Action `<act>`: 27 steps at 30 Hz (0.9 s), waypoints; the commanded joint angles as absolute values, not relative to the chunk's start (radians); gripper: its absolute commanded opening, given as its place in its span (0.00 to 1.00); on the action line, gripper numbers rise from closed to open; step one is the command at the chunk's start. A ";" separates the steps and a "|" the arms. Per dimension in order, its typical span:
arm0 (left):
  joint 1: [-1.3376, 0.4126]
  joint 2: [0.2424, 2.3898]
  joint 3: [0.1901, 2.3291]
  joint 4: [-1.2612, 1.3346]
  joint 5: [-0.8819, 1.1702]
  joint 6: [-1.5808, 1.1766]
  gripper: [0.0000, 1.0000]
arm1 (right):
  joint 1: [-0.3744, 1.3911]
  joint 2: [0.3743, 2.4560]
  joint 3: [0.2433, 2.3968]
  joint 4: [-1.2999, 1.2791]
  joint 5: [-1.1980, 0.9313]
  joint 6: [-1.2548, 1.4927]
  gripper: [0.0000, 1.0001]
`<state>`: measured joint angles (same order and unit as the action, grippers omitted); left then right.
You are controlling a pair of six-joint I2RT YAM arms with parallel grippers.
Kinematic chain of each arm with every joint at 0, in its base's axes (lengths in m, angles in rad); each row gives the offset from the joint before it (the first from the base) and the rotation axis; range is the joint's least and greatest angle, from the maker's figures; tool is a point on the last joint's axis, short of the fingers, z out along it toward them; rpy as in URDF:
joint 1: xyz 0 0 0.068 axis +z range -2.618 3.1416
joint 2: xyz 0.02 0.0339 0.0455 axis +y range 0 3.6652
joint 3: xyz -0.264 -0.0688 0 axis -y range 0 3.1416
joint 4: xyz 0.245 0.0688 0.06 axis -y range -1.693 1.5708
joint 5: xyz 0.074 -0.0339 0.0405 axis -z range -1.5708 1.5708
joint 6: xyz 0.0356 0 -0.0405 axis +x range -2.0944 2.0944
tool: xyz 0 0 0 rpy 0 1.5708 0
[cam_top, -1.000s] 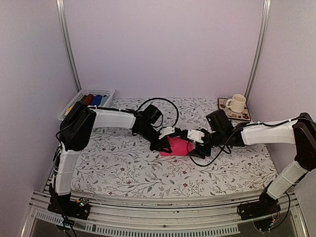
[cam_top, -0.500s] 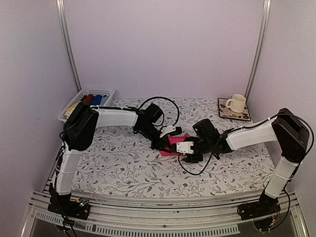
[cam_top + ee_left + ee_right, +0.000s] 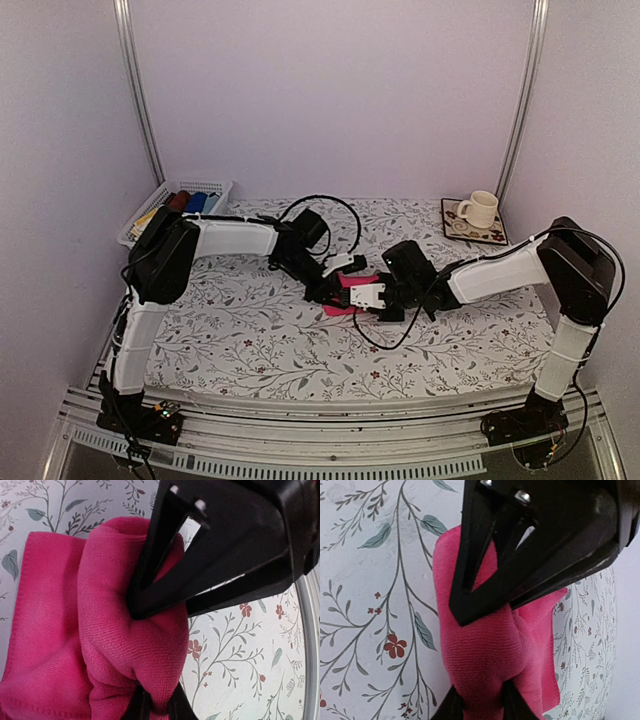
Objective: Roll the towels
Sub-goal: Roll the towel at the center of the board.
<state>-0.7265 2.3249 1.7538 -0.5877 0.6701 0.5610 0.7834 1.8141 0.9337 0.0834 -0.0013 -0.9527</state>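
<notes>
Midway across the flowered table [image 3: 250, 340], beyond the two arm bases at its near edge, both arms meet over the pink towel [image 3: 100, 645]. The left gripper [image 3: 142, 660] has its fingers pressed together on a thick, bunched fold of the cloth. The right gripper [image 3: 470, 662], coming in from the other side, pinches the opposite end of the same bundle, with pink cloth bulging between its fingertips.

By the look of it the towel is light, soft and limp. It will probably sag wherever it is unsupported and spring loose if let go, so the sound hold is likely on the rolled ridge itself, near each end, rather than on the flat tail.

The left wrist camera shows that ridge running along the line between the left fingertips, with the unrolled part lying flat on the table to one side. From above, the grippers cover most of the cloth, so its heading on the table is hard to judge.

Farther back, a white basket [image 3: 215, 187] of cloth rolls [image 3: 187, 203] stands in the far left corner, and a mug [image 3: 480, 209] on a coaster [image 3: 497, 236] in the far right, both well apart from the work.
</notes>
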 commanded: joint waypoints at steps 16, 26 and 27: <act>-0.676 2.066 1.455 -0.454 0.443 0.528 0.84 | 0.711 1.890 1.117 -0.310 -0.264 -0.743 0.04; -0.726 1.841 1.147 -0.054 0.308 0.600 0.87 | 0.647 2.019 1.330 -0.511 -0.467 -0.706 0.04; -0.740 1.834 1.120 -0.019 0.293 0.620 0.86 | 0.644 2.040 1.348 -0.524 -0.471 -0.702 0.04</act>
<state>-0.6991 1.8973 1.1984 -0.2405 0.3687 0.5522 0.6514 1.9545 1.2812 -0.3744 -0.3584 -0.7399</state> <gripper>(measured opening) 0.869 0.117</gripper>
